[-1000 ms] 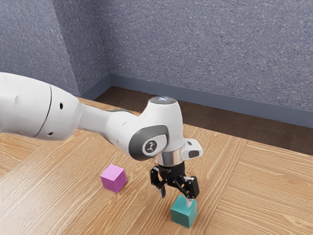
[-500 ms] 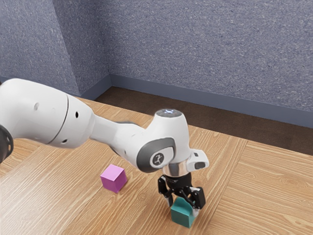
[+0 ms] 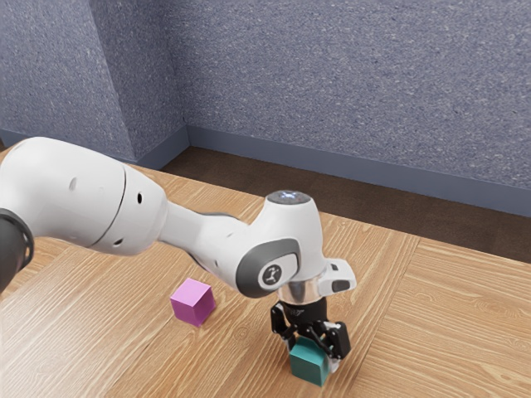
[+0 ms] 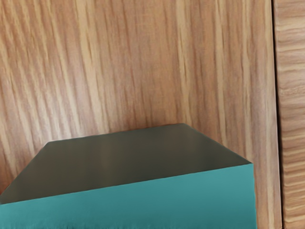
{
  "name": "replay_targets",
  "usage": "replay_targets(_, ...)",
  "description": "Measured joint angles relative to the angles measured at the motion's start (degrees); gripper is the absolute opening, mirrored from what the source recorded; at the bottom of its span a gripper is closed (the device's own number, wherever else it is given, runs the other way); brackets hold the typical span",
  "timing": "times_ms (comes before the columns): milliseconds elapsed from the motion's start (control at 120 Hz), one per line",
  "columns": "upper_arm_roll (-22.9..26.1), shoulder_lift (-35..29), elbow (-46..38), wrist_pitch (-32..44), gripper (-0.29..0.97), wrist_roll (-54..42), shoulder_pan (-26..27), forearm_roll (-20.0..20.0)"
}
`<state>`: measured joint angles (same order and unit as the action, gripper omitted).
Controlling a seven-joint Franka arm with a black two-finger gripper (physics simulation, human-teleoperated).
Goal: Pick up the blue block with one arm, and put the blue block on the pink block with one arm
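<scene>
We see the gripper (image 3: 312, 347) lowered over the blue block (image 3: 309, 366), its black fingers spread and released, one at each side of the block's upper part. The block, teal in hue, rests on the wooden table (image 3: 431, 315), apart from the pink block (image 3: 192, 300), which sits nearer the exterior view's left. In the wrist view we find the blue block (image 4: 128, 191) directly under the hand, against the table's grain (image 4: 119, 62)

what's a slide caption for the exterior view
Gripper poised over the blue block on the table, pink block apart.
</scene>
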<state>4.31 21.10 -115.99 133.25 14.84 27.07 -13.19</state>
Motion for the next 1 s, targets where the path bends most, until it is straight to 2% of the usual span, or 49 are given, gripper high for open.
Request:
replay_targets(167,0.00,0.42,0.04,0.04,0.67,-0.31,-0.08,-0.11)
replay_targets(350,0.00,0.39,0.04,0.01,0.48,-0.87,-0.09,0.68)
replay_targets(483,-0.05,-0.05,0.04,0.02,0.39,-1.16,-0.09,1.58)
replay_targets(650,-1.49,-5.36,-0.68,-0.05,0.36,-1.35,-0.82,5.51)
replay_targets(833,-2.53,-14.90,-7.87,-0.36,0.36,-1.34,-11.22,8.57)
replay_targets(1000,-2.66,-22.97,-14.23,-0.59,0.36,-0.80,-13.63,10.82)
